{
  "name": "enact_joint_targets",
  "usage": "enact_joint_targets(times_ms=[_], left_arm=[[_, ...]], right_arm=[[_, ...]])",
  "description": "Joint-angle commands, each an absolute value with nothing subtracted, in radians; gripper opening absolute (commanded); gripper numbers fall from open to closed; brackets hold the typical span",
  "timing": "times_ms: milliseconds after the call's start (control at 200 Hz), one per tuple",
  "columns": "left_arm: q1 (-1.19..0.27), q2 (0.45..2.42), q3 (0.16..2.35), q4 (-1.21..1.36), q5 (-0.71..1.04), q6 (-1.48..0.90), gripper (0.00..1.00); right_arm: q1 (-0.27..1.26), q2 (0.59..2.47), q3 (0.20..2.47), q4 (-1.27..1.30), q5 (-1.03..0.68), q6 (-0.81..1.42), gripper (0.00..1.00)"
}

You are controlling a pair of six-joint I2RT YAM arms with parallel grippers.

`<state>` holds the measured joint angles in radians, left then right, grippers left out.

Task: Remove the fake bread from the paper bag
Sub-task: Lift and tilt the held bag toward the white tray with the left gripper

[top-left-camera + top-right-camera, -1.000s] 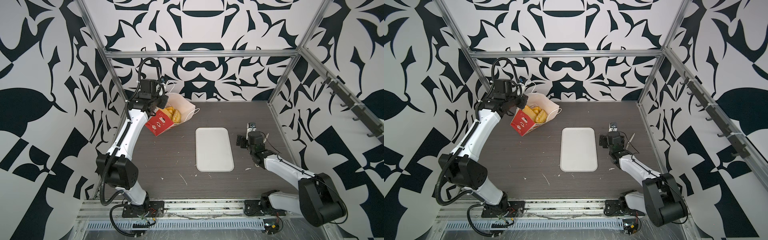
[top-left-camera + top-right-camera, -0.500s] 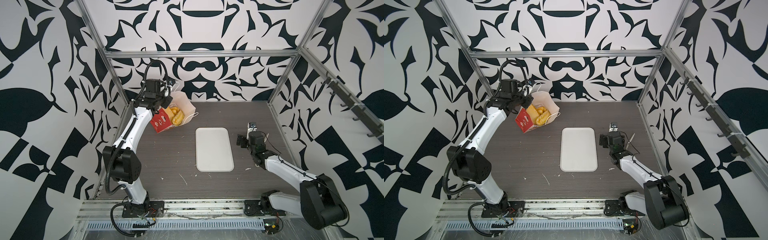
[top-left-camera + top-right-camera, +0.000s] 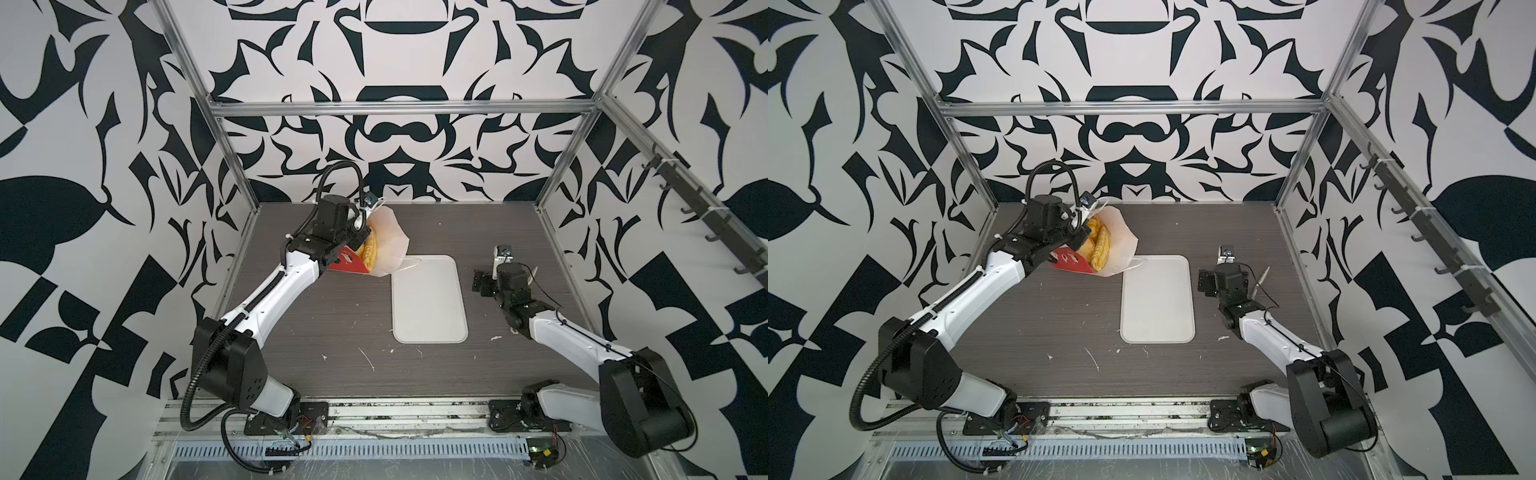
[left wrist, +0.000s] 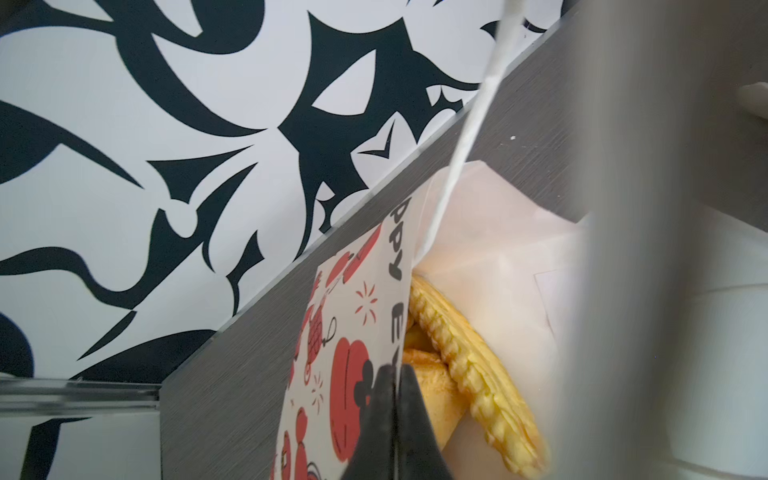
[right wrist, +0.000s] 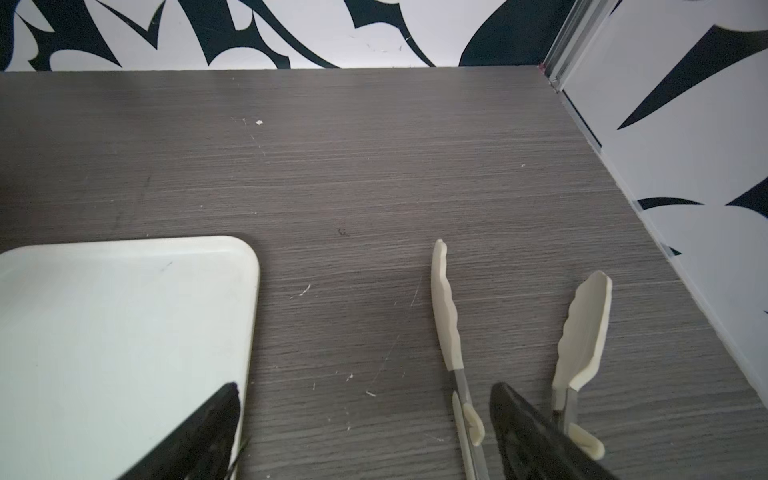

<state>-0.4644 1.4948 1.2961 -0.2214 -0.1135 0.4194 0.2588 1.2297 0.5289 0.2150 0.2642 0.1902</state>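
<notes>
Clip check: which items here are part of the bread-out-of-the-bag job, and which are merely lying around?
In the job:
- paper bag, its wall pinched by the shut left gripper
- fake bread, inside the bag

Lying about:
- white tray
- tongs, on the table beside the open right gripper

The only lettering I can read is on the red-and-white printed paper bag (image 4: 345,345), near the middle of my left wrist view. Black capitals "PPY", then "E" and part of another letter, run along its white edge strip. In both top views its print is too small to read.
</notes>
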Motion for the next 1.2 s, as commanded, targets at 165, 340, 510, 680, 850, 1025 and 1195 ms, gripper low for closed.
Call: enact_joint_targets(times_ms=[165, 340, 510, 680, 850, 1025, 1195], left_arm=[[-0.528, 1.448, 1.179, -0.174, -0.25, 0.374, 0.0], [-0.528, 1.389, 1.068, -0.14, -0.268, 0.347, 0.0], [-0.528, 1.319, 1.005, -0.139, -0.277, 0.331, 0.0], [-0.528, 1.244, 0.964, -0.138, -0.267, 0.324, 0.0], [-0.528, 1.222, 0.954, -0.126, -0.266, 0.322, 0.0], [-0.528, 1.207, 0.925, -0.104, -0.261, 0.315, 0.0], [-0.528, 1.203, 0.9, -0.092, -0.264, 0.313, 0.0]], right_arm=[[0.262, 1.208, 0.618, 0.054, 0.285, 0.24, 0.96], [0.259, 1.188, 0.693, -0.125, 0.365, 0.246, 0.97], [0.201, 1.187, 0.73, -0.247, 0.354, 0.291, 0.98], [0.093, 1.23, 0.753, -0.326, 0.277, 0.313, 0.99], [0.035, 1.291, 0.772, -0.386, 0.204, 0.34, 0.99], [-0.006, 1.29, 0.749, -0.407, 0.121, 0.363, 0.99], [-0.035, 1.305, 0.725, -0.408, 0.083, 0.375, 1.0]])
